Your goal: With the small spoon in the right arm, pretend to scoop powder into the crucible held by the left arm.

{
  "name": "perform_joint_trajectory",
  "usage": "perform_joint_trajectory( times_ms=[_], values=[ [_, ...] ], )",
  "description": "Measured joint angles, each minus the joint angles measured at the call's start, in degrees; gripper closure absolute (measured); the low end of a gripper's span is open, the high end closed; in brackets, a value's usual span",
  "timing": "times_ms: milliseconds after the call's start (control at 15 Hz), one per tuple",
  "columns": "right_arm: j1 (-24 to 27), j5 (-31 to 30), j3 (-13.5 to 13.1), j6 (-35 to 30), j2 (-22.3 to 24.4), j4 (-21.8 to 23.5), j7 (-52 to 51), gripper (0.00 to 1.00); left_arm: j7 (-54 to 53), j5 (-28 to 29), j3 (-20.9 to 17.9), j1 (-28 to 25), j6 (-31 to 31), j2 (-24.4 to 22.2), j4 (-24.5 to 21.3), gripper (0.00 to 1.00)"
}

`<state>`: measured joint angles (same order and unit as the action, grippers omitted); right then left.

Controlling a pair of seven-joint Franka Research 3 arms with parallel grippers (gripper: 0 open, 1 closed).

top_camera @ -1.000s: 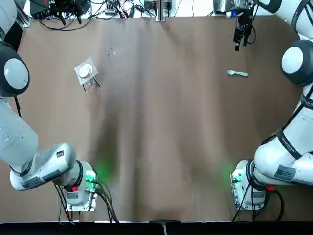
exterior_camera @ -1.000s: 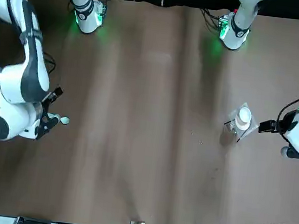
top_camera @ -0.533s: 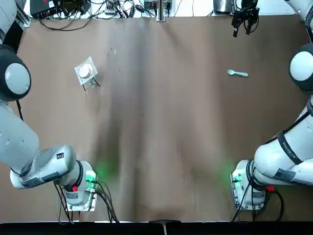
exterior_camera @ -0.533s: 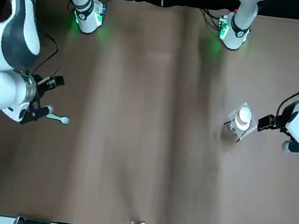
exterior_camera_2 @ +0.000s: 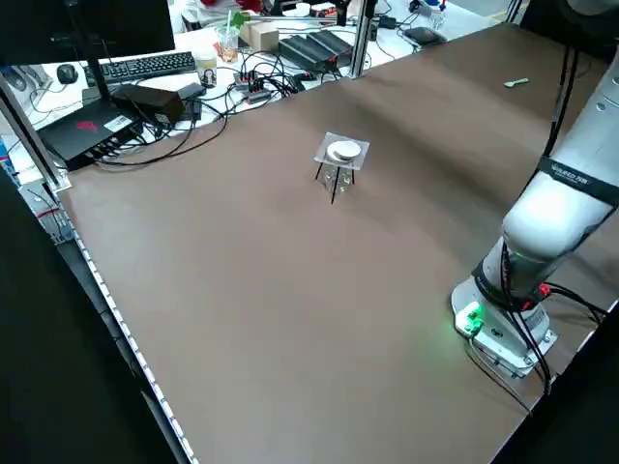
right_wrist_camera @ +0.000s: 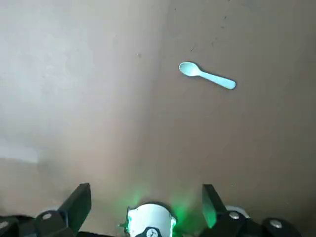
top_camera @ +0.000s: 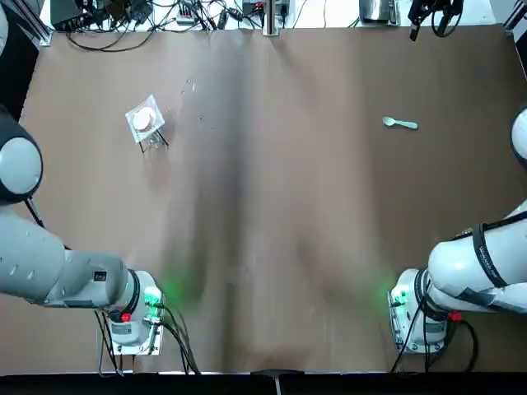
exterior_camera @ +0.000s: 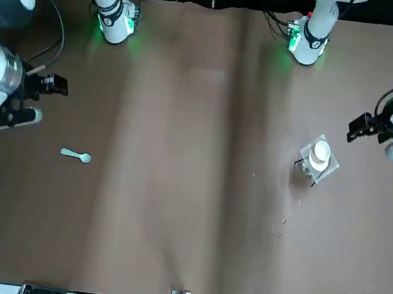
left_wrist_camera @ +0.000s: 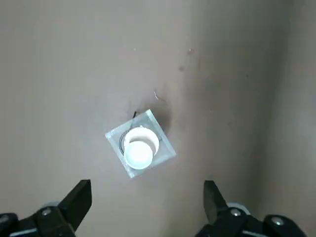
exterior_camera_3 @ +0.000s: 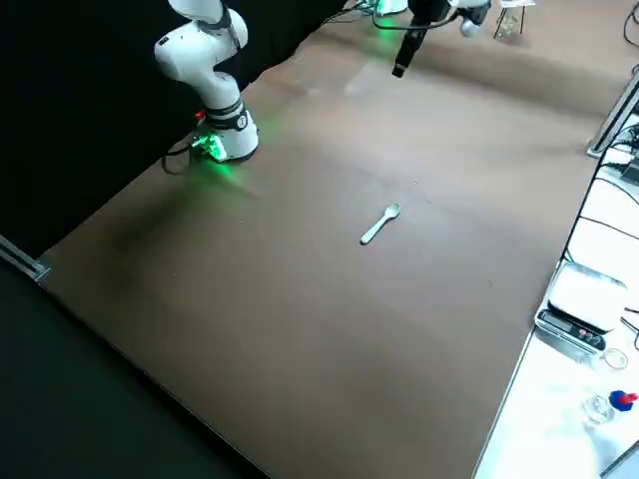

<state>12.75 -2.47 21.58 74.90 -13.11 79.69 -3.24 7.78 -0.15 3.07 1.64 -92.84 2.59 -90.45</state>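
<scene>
The white crucible [top_camera: 144,121] sits in a clear square holder on thin legs at the table's far left, also seen as crucible [exterior_camera: 319,155] and crucible [exterior_camera_2: 342,152]. My left gripper [left_wrist_camera: 147,187] hangs open high above it, with the crucible [left_wrist_camera: 139,148] between and beyond its fingers; from the front that left gripper [exterior_camera: 361,128] is off to the crucible's side. The small pale spoon [top_camera: 400,123] lies flat at the far right, spoon [exterior_camera: 76,154]. My right gripper [exterior_camera: 48,86] is open and empty, raised clear of the spoon [right_wrist_camera: 207,77].
Cables, a keyboard and boxes crowd the bench past the table's far edge [exterior_camera_2: 242,58]. The arm bases with green lights stand at the near corners, left base [top_camera: 136,313] and right base [top_camera: 416,309]. A few tiny specks [exterior_camera: 279,225] lie near the crucible.
Both grippers have lifted up and away: the right one left the spoon's side, the left one drew back from the crucible. Spoon and crucible have not moved.
</scene>
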Motion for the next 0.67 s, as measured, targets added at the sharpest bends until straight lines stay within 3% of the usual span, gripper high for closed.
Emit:
perform_joint_trajectory(
  times_ms=[333, 533, 667],
  values=[
    [0.0, 0.1, 0.2, 6.5, 7.8, 9.0, 0.3, 0.00, -3.9, -0.6, -0.2, 0.0, 0.0, -1.0, -1.6, 0.00],
    [-0.5, 0.2, 0.0, 8.8, 11.5, 12.1, 0.3, 0.00, -4.9, -1.3, -0.2, 0.0, 0.0, -1.0, -1.7, 0.00],
    [-2.5, 0.3, -1.9, 10.1, 12.6, 13.1, 0.4, 0.00, -5.0, -1.4, -0.2, 0.0, 0.0, -1.0, -1.8, 0.00]
  ],
)
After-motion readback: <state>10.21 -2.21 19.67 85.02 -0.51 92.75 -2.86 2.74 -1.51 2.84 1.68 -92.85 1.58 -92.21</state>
